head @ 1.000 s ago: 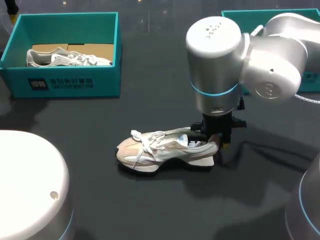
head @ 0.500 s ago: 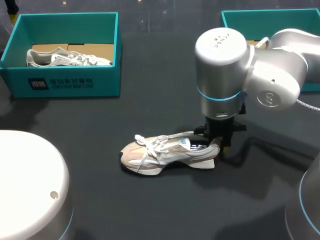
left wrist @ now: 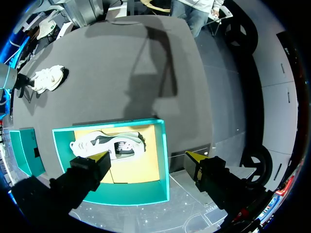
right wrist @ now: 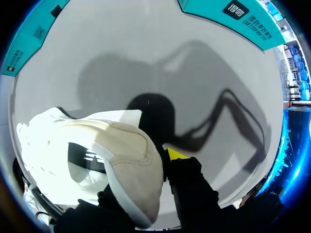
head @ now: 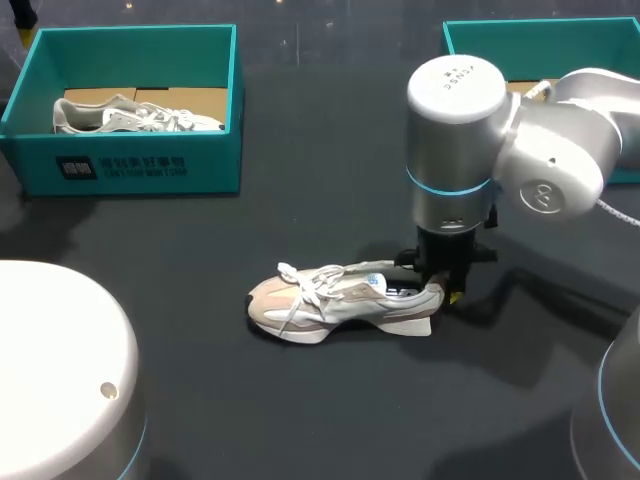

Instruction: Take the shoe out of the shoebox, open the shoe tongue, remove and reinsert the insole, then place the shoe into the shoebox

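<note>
White, blue-ringed right arm (head: 545, 160); black left gripper (left wrist: 147, 157) with 2 yellow tips.

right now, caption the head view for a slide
Right end effector grips the heel of a beige shoe lying on the dark table.

One finger of the right pincer (right wrist: 153, 167) is hidden behind the heel of the shoe (right wrist: 112, 145) — the right-hand shoebox (head: 520, 27) is cut off by the head view's edge.

The dark table (head: 320, 160) bears a shoe (head: 335, 300), a shoebox (head: 150, 170) and another teal box (head: 560, 35).
</note>
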Controlling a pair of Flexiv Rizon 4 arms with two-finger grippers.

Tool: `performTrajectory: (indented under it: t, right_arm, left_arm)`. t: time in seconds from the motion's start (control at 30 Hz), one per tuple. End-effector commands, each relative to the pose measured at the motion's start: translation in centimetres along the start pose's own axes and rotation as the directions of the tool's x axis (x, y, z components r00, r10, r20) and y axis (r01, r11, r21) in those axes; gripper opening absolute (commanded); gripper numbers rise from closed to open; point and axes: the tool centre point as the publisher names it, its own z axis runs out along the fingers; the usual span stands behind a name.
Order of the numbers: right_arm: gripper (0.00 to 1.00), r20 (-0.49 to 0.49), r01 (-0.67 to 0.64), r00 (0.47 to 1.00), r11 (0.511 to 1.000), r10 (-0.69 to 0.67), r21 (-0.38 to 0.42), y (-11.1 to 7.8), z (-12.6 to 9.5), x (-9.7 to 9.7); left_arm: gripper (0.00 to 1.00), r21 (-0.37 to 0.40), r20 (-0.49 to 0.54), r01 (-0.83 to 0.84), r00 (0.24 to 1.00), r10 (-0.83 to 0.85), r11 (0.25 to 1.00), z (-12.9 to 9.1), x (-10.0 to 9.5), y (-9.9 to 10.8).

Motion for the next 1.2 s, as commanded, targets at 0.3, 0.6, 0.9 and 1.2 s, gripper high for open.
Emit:
performTrajectory:
  t: [0.3,0.6,0.9,1.2]
  right_arm:
    - [0.43,-0.012,0.027,1.000,1.000,-0.027,0.005,0.2,0.1,-0.2]
    - [1.00,-0.033,0.056,0.998,0.998,-0.056,-0.018,-0.3,-2.0,0.3]
    - [1.00,-0.135,0.153,0.978,0.987,-0.157,-0.044,-1.2,-7.2,-0.8]
    - [1.00,-0.396,0.488,0.749,0.846,-0.532,-0.215,-1.7,-12.5,-2.9]
  left_arm:
    - [1.00,0.000,-0.002,-0.001,1.000,0.001,1.000,0.0,0.0,0.0]
    - [1.00,0.000,-0.002,-0.001,1.000,0.001,1.000,0.0,0.0,0.0]
    - [1.00,0.000,-0.002,-0.001,1.000,0.001,1.000,0.0,0.0,0.0]
    - [1.00,0.000,-0.002,-0.001,1.000,0.001,1.000,0.0,0.0,0.0]
